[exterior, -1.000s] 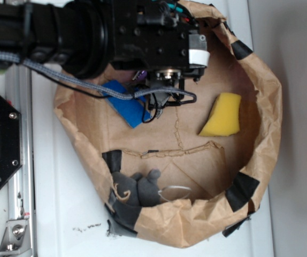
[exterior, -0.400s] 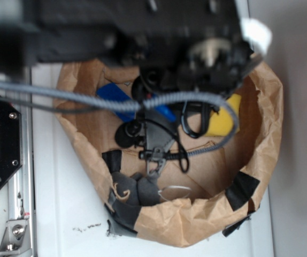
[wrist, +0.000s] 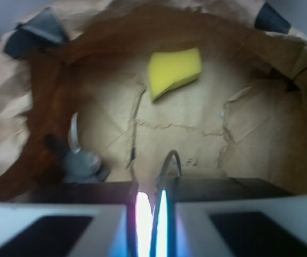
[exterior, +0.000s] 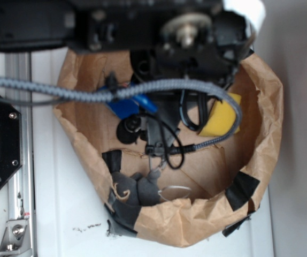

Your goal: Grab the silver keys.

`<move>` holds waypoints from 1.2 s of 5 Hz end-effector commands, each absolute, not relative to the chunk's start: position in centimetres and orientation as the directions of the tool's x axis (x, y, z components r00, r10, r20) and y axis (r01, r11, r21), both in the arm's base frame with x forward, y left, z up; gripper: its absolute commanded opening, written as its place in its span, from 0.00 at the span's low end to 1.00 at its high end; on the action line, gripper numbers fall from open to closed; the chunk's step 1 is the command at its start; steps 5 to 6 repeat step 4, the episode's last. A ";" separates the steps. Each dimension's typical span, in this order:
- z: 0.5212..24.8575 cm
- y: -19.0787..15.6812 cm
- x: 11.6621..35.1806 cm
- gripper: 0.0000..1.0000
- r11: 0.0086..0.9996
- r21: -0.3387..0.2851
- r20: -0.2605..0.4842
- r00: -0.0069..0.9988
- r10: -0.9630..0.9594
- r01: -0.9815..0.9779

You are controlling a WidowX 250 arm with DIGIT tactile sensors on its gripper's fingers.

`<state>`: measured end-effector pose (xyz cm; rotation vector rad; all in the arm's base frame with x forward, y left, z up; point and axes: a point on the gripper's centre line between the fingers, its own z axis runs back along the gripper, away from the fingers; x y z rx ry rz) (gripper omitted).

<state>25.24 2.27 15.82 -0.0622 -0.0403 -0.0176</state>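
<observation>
Raised higher, gripper [wrist: 152,195] pinches silver keys [wrist: 170,156] between fingertips.

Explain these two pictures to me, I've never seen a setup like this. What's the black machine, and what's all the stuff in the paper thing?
The black machine is a robot arm. One picture looks down on it from outside. The other comes from a camera on the arm's wrist, so its two pale fingers fill the bottom edge.

Below the arm sits a crumpled brown paper basin. In it lie a yellow sponge, a blue block partly hidden by the arm, a grey plush toy and a lone wire loop.

The gripper is nearly closed. A thin loop rising between the fingers looks like the ring of the silver keys, though the picture is blurry.
</observation>
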 end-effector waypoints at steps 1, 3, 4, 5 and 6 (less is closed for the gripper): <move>16.5 4.1 26.8 0.00 0.994 -0.080 0.092 0.992 0.087 -0.080; 15.5 4.3 26.9 0.00 0.992 -0.054 0.085 0.989 0.121 -0.117; 14.9 4.2 26.9 0.00 0.993 -0.049 0.057 0.992 0.113 -0.111; 14.9 4.2 26.9 0.00 0.993 -0.049 0.057 0.992 0.113 -0.111; 14.9 4.2 26.9 0.00 0.993 -0.049 0.057 0.992 0.113 -0.111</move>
